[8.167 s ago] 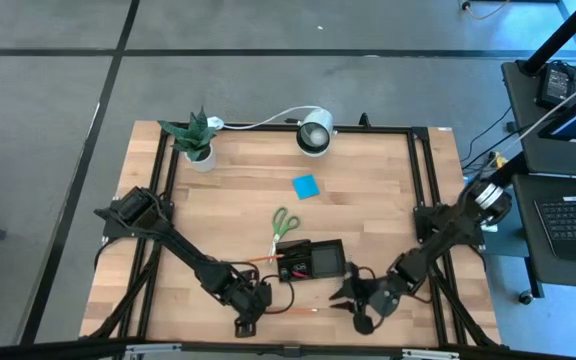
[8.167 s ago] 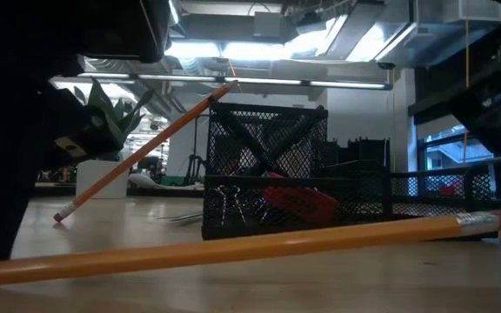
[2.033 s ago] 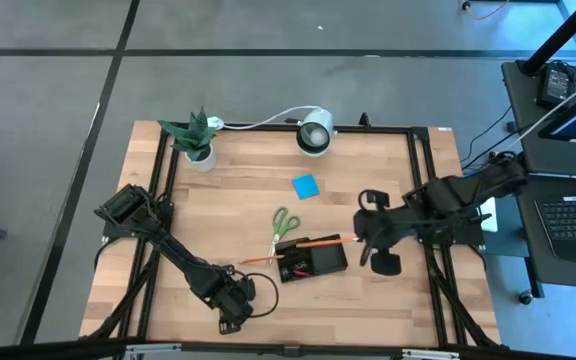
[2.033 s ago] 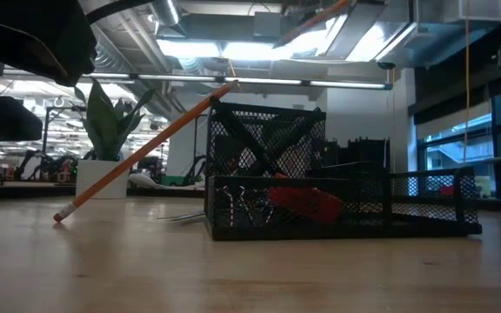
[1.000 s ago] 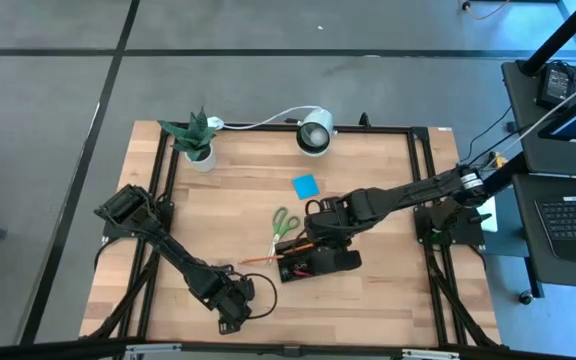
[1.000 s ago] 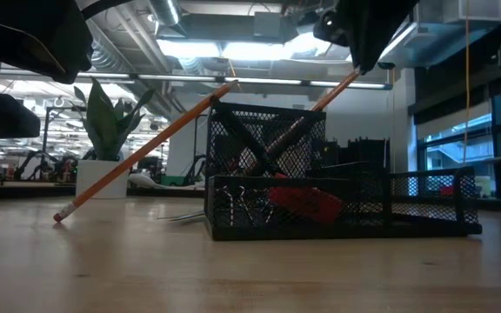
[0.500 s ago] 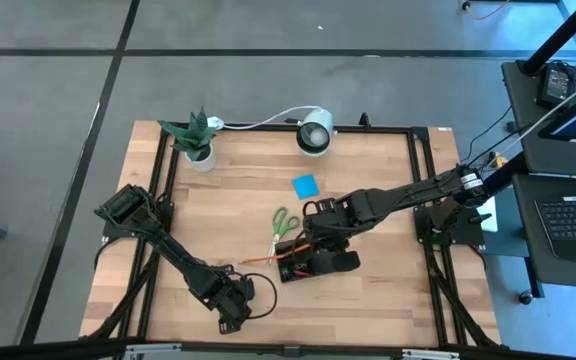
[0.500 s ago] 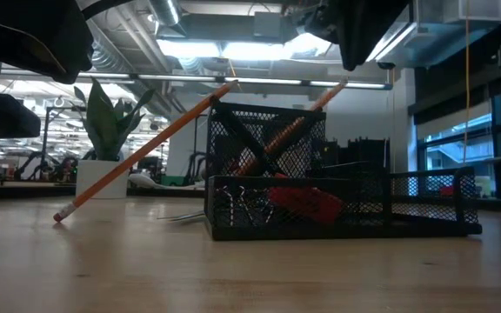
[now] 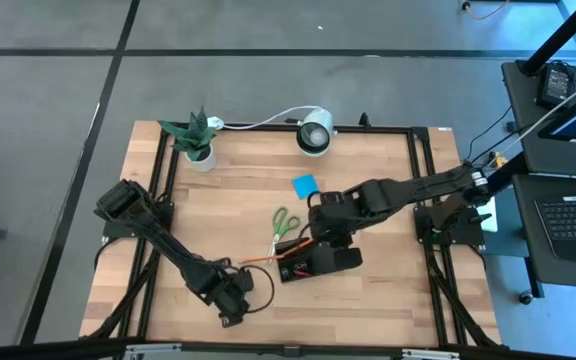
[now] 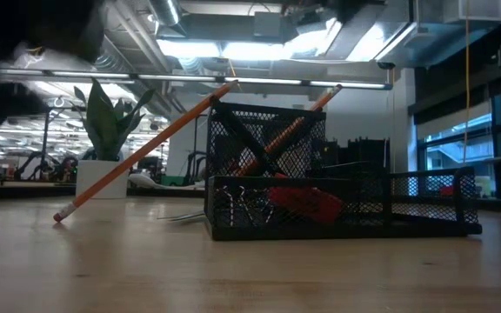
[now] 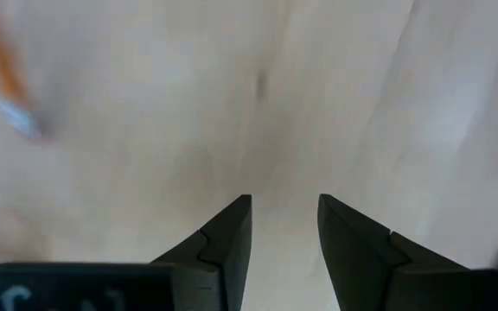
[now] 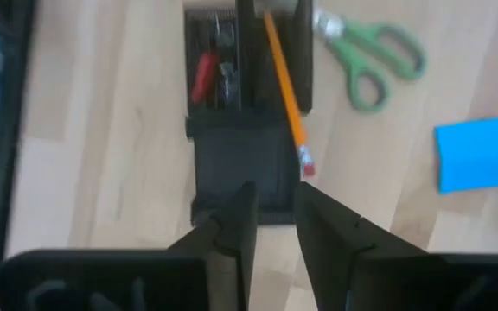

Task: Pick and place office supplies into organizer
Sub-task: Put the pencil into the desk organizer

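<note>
right gripper [image 9: 320,222] has let go, fingers now spread, above orange pencil [image 10: 287,132] leaning in the black mesh organizer [image 10: 346,204]; left gripper [image 11: 284,229] also spread over bare wood table [image 9: 378,290].

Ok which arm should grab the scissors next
Right. The right gripper hovers over the organizer, right beside the scissors; the left gripper sits near the table's front edge, farther away.
</note>
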Controlling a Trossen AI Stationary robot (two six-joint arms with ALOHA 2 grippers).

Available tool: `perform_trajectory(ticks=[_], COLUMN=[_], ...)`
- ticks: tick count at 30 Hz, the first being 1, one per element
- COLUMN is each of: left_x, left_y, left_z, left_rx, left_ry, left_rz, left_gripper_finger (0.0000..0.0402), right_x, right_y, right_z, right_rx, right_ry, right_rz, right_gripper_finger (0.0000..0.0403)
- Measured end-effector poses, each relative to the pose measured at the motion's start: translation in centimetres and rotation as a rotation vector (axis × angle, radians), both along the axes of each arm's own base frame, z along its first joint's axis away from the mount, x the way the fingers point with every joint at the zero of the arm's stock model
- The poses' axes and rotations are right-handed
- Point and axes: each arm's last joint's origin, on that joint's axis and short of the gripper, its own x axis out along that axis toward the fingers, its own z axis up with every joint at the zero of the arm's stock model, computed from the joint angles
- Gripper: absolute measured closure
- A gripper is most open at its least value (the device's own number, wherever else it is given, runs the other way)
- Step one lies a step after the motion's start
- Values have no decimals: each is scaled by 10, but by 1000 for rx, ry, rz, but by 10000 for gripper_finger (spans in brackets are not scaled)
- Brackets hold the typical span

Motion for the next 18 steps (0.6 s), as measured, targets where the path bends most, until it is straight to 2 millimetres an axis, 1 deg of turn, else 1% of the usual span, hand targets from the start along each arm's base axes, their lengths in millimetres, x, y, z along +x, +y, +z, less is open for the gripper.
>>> perform_trajectory(ticks=[3,5,8,10,13,15,18], left_x=[-5,-11,-15,-16,-18,-20,-21], left_y=[3,6,13,15,16,18,23], left_z=[24,34,45,44,41,40,36], left_rx=[56,125,159,193,244,280,330], left_ry=[-124,-184,-230,-223,-195,-167,-168], left_rz=[74,135,202,193,135,99,61], left_gripper_finger=[274,274,274,274,272,267,253], right_x=[-11,-23,-42,-55,-68,-75,-83], right_y=[-3,-6,-11,-13,-12,-10,-6], right_z=[24,39,61,75,93,101,105], right_rx=[20,32,55,76,124,150,173], right_ry=[-84,-134,-212,-283,-391,-430,-445], right_rz=[4,7,-1,3,-8,-12,-9], right_gripper_finger=[319,319,318,318,318,318,318])
